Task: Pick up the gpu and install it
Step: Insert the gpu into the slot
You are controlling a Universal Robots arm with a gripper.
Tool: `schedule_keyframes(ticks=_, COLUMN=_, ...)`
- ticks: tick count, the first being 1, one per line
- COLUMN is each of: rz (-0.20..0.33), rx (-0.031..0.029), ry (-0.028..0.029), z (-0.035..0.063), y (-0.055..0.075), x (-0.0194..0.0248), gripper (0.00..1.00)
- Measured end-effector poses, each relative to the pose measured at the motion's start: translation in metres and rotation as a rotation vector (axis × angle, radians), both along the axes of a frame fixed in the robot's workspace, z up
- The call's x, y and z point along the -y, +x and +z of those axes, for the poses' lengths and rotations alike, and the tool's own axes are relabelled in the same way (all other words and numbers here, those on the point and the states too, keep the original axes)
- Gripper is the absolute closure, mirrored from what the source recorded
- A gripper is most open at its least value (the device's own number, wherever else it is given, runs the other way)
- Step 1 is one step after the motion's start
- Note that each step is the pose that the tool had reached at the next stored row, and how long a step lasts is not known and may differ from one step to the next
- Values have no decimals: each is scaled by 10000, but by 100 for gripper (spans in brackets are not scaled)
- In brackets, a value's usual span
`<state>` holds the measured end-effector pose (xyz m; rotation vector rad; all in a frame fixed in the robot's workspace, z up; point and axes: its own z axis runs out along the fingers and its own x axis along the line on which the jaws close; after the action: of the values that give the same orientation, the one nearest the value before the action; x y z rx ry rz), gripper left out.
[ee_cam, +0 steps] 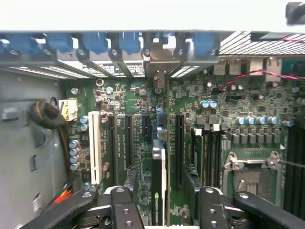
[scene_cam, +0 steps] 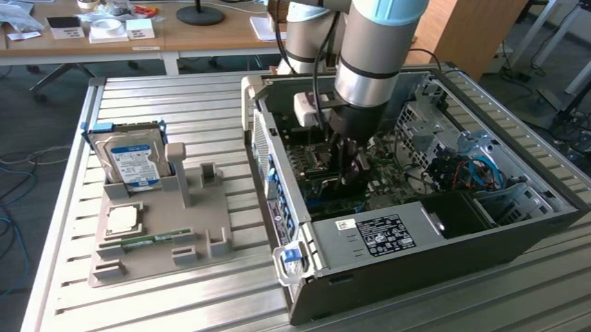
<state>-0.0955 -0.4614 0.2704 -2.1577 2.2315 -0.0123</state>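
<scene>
The gpu is a thin dark card standing on its edge in a motherboard slot, with its pale metal bracket at the slot openings in the case wall. The gripper hovers just above it, with its jaws spread wide on both sides of the card, holding nothing. The open computer case contains the motherboard and blue cables. At the exterior view's left, a gray tray holds 1 hard drive, 1 processor chip and 1 green memory stick.
</scene>
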Motion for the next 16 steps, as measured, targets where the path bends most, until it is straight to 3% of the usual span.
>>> schedule_keyframes(ticks=16, rz=0, rx=0, ry=-1, z=421, y=0, x=0, gripper=48)
